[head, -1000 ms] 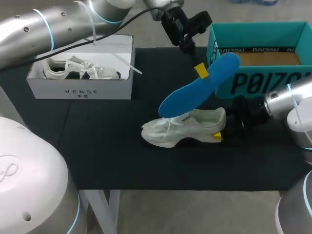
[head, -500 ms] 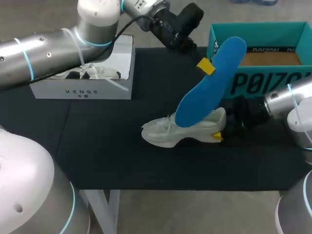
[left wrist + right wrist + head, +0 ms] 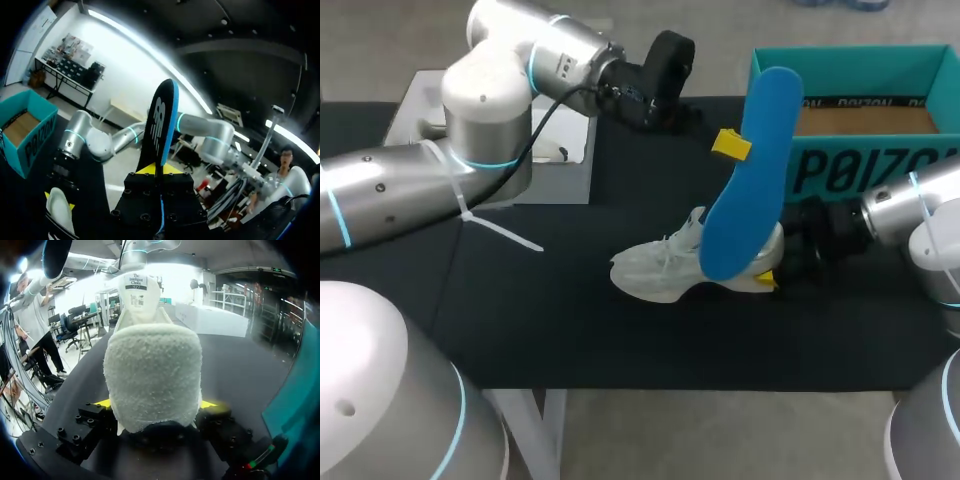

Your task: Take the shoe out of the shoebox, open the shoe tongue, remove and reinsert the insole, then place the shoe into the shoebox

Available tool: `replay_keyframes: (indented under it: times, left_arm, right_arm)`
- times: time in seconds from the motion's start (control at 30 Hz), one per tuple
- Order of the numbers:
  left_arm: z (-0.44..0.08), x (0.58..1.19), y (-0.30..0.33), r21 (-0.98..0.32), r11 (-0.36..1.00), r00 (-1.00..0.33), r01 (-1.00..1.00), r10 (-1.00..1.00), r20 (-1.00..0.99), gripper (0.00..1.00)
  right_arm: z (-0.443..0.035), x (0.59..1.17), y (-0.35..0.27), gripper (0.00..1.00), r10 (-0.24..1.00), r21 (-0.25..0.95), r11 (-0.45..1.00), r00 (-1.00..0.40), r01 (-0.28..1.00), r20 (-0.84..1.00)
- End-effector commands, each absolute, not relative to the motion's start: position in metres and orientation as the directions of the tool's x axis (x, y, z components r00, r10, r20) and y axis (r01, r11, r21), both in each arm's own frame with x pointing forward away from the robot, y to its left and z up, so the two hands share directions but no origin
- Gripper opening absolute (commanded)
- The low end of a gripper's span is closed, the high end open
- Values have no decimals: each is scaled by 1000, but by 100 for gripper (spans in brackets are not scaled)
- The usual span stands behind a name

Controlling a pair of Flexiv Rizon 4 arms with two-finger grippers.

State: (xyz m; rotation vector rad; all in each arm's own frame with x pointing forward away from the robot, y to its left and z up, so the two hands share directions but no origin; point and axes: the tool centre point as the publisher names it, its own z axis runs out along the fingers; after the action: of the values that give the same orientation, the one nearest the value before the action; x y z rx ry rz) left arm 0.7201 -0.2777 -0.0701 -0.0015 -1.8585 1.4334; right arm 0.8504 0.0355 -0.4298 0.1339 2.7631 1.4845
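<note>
Mid-surface, nearest me: white mesh lace-up shoe (image 3: 662, 272) sits sole-down on the black cloth-covered surface (image 3: 570, 330). Its long axis runs side to side, toe to my left, heel to my right. Right hand (image 3: 156, 407) is clamped on the padded heel, one yellow tip on either side.

Just above it: long blue foam insole (image 3: 757, 180), long axis nearly upright, top leaning slightly right. Wide end is low at the shoe's collar (can't tell if it's inside the opening), narrow end up in the air. Left hand (image 3: 161, 171) pinches it across its thickness, in its upper part.

Far right: open teal cardboard shoebox (image 3: 840, 52), just beyond the shoe's heel.

My read: insole step, reinsert half. Next move: steer the wide end into the opening, tip the insole flatter toward the toe, slide it forward. Right hand should brace the heel against that push.
</note>
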Motion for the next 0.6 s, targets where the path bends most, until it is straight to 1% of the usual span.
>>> replay_keyframes:
  times: [0.03, 0.07, 0.13, 0.27, 0.4, 0.6]
  left_arm:
    - [-59, 716, -283, -865, 219, -763, -451, 408, 501, 0]
    - [-56, 718, -285, -883, 200, -801, -424, 373, 469, 0]
    - [-52, 722, -288, -883, 171, -810, -438, 350, 470, 0]
    - [-48, 727, -287, -859, 189, -800, -476, 313, 512, 0]
    - [-41, 731, -280, -856, 226, -789, -465, 333, 516, 0]
    - [-18, 740, -264, -882, 207, -821, -424, 322, 471, 0]
  right_arm:
    - [-434, 849, 36, 0, 77, 830, 552, -996, 75, 39]
    - [-434, 849, 36, 0, 77, 830, 552, -996, 75, 39]
    - [-434, 849, 36, 0, 77, 830, 552, -996, 75, 39]
    - [-434, 849, 36, 0, 77, 830, 552, -996, 75, 39]
    - [-434, 849, 36, 0, 77, 830, 552, -996, 75, 39]
    - [-434, 849, 36, 0, 77, 830, 552, -996, 75, 39]
